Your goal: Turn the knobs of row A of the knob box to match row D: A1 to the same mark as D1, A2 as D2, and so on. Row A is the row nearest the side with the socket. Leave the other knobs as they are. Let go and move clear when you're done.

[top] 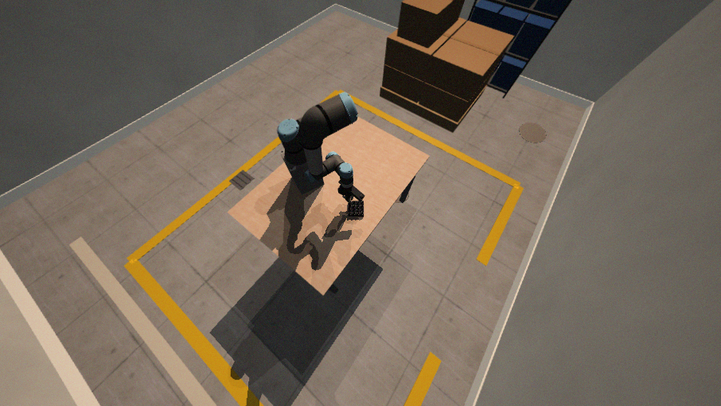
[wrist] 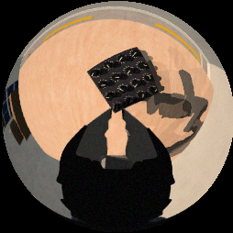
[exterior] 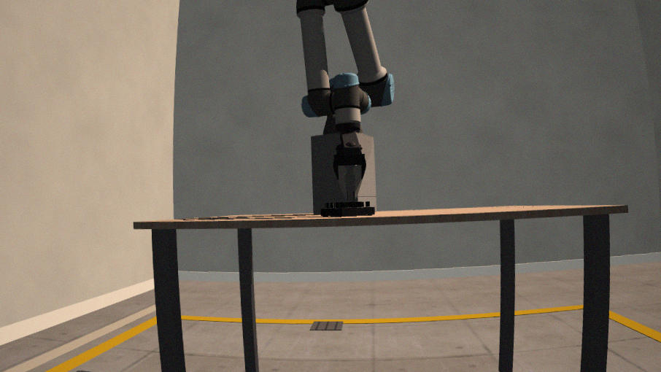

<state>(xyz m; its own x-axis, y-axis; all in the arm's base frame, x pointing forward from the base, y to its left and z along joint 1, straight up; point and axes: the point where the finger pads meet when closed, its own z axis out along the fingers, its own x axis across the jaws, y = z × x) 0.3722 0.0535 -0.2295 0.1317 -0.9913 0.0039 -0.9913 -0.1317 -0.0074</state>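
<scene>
The arm [top: 317,131] stands folded on the desk [top: 388,151], its upper links rising out of the exterior view, elbow bent back, wrist [exterior: 347,94] pointing straight down. The claw [exterior: 349,196] hangs vertical over the knob box [exterior: 347,210], tips just above or at the knobs of the box's near edge; from the side the gap cannot be told. The fingers stand close together with only a thin slit between them, and whether a knob sits in that slit cannot be told.

The knob box [top: 355,208] lies near the desk's edge, at four o'clock from the arm's base in the top view. Open desk spreads toward seven o'clock, crossed by the arm's shadow. In the wrist view the box [wrist: 126,79] sits tilted, at twelve o'clock from the fingertips, its nearest corner touching them.

The desk has a pale wooden top on dark legs [exterior: 165,295]. Around it runs a yellow floor line [top: 438,146] on grey tiles; stacked cardboard boxes [top: 443,65] stand at one o'clock.
</scene>
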